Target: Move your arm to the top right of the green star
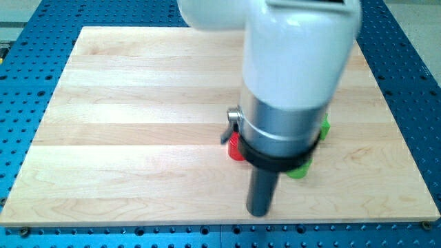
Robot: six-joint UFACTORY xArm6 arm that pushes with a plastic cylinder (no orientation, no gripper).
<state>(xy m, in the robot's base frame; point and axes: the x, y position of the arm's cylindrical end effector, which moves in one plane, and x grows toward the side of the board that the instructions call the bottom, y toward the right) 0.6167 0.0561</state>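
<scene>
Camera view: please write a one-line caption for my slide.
My tip rests on the wooden board, below a red block and green block mostly hidden by the arm.

My tip (259,211) points straight down beneath the upright arm.

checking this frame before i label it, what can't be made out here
- Green block, camera view: mostly behind the white arm housing; star shape unconfirmed.
- Red block: only an edge shows beside the black collar; shape unclear.
- Dark rod's tip: visible below both blocks, blurred.
- Wooden board: middle right hidden by the arm.
</scene>
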